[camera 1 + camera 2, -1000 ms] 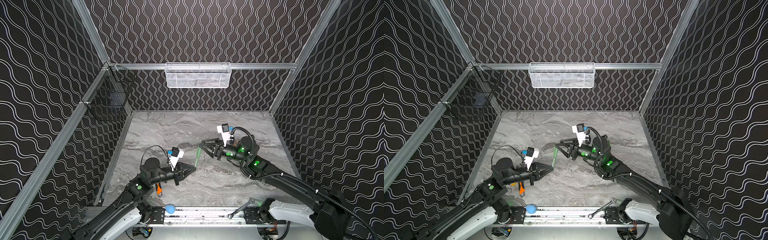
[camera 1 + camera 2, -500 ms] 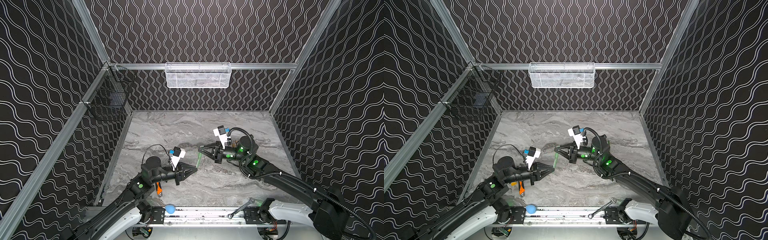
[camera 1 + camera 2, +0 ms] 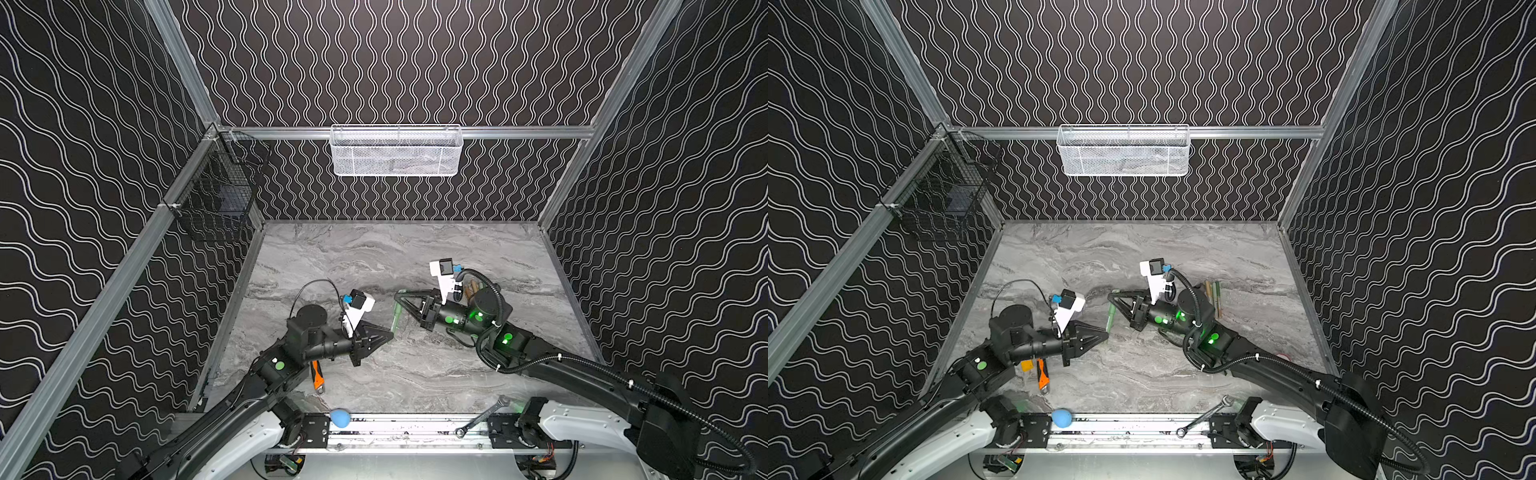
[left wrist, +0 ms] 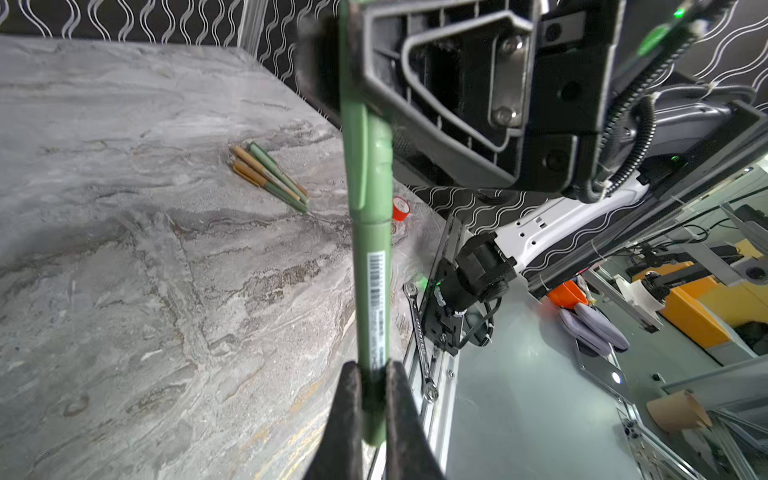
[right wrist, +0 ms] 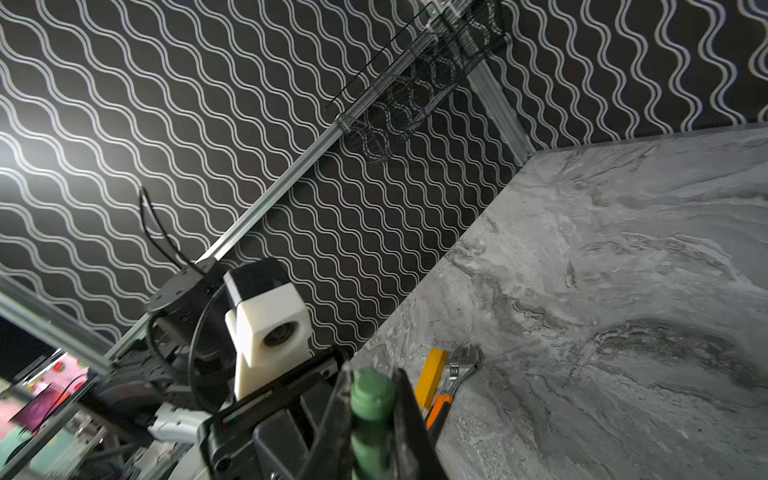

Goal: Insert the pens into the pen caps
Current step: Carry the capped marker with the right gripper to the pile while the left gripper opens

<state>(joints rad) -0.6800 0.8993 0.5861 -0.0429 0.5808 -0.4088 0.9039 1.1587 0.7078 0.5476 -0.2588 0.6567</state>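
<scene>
A green pen (image 3: 396,320) (image 3: 1110,319) hangs above the table between my two grippers. The left gripper (image 3: 390,333) (image 4: 372,368) is shut on the pen's barrel end (image 4: 374,299). A green pen cap (image 4: 370,166) with a clip sits over the pen's other end. The right gripper (image 3: 398,296) (image 5: 371,378) is shut on that cap (image 5: 372,395). Several more pens (image 3: 1212,296) (image 4: 270,176), green and tan-orange, lie bunched on the table behind the right arm. In a top view only their ends (image 3: 471,286) show.
An orange-handled tool (image 3: 1042,376) (image 5: 440,409) and a yellow block (image 3: 1026,365) (image 5: 432,374) lie under the left arm. A steel wrench (image 3: 482,417) and a blue ball (image 3: 340,417) rest at the front rail. A small red thing (image 4: 401,208) sits near the right edge. A white basket (image 3: 395,151) hangs on the back wall.
The right gripper has closed on the cap end of the pen and shifted slightly down and left. The left gripper has kept its hold and barely moved.
</scene>
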